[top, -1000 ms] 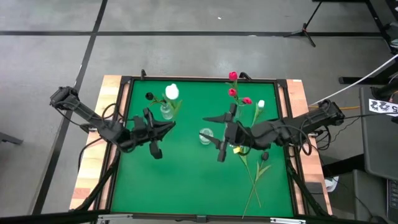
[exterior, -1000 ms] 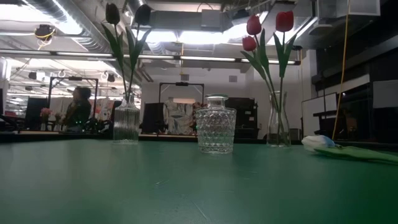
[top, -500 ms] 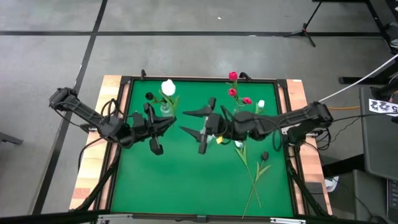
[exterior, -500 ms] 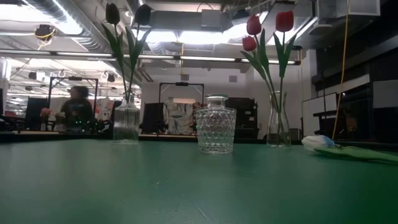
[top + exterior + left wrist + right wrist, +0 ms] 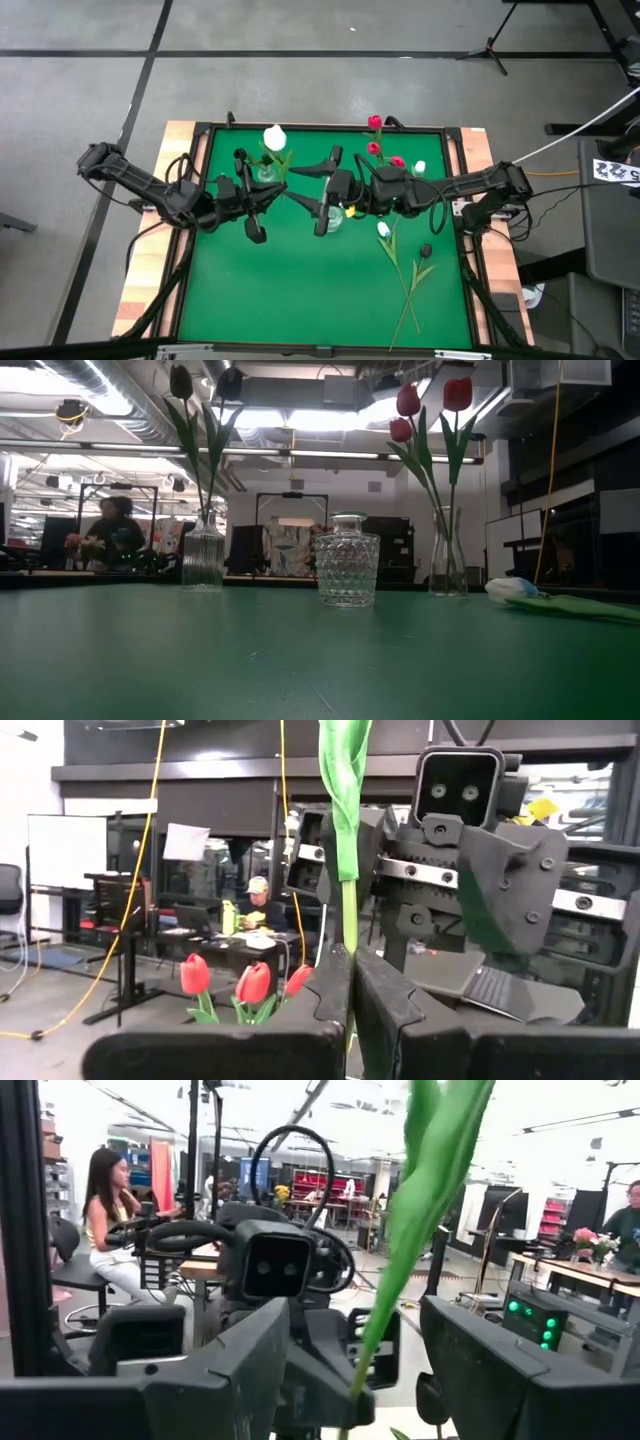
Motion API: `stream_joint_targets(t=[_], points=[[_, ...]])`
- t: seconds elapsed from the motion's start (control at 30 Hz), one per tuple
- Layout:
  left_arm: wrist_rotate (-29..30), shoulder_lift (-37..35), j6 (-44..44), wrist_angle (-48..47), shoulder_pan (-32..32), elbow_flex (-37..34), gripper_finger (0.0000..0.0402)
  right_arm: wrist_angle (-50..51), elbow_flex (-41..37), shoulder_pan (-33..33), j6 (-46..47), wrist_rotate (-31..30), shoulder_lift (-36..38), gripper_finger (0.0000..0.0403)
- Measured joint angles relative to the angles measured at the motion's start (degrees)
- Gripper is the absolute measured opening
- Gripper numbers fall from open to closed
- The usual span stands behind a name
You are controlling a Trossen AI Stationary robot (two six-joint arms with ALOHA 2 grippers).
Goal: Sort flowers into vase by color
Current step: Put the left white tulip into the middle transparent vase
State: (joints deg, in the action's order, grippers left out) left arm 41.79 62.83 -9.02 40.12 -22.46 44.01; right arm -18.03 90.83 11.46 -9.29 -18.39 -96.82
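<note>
My left gripper (image 5: 270, 197) (image 5: 349, 982) hovers above the table's middle-left, shut on a white tulip (image 5: 274, 137) that stands upright; its leaf (image 5: 343, 780) rises in the left wrist view. My right gripper (image 5: 320, 195) (image 5: 365, 1380) faces it, open, its fingers on either side of the tulip's leaf (image 5: 425, 1190) without touching. The left vase (image 5: 203, 557) holds black tulips (image 5: 180, 380). The middle vase (image 5: 346, 560) (image 5: 333, 215) is empty. The right vase (image 5: 446, 565) holds red tulips (image 5: 457, 393) (image 5: 374, 122). No gripper shows in the low view. My left gripper pinches the white tulip's thin green stem (image 5: 347, 935) between its two fingers, low on the stem, below the leaf. The fingers come level from the table's left and lie across the stem. The tulip stands upright above the fingers, lifted clear of the table.
A white tulip (image 5: 383, 229) (image 5: 512, 588) and a black tulip (image 5: 426, 250) lie on the green mat right of the middle, stems running toward the near edge. Another white head (image 5: 419, 167) shows beside the right vase. People sit in the room beyond.
My right gripper has travelled toward the table's left and far edge, from near the lying flowers to just in front of my left gripper, staying open. My left gripper with the white tulip has shifted slightly toward the far edge and right.
</note>
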Motion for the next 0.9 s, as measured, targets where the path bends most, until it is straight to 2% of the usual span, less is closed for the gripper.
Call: stream_joint_targets(t=[0.2, 0.63, 0.77, 0.9], points=[[-2.7, 0.3, 0.0, 0.4, 2.0, 0.0, 0.0003, -2.3, 0.0, -0.2, 0.0, 0.0, -2.0, 0.0227], [-3.3, 0.7, -0.3, -0.4, 2.4, 0.0, 0.0003, -1.8, 0.0, -3.4, 1.9, 1.3, -2.5, 0.0224], [-3.3, 0.7, -0.6, -0.5, 2.4, 0.0, 0.0003, -1.9, 0.0, -3.9, 2.2, 2.0, -2.5, 0.0198], [-3.3, 0.7, -1.5, -0.5, 2.4, 0.0, 0.0003, -1.9, 0.0, -4.0, 2.2, 2.6, -2.5, 0.0137]])
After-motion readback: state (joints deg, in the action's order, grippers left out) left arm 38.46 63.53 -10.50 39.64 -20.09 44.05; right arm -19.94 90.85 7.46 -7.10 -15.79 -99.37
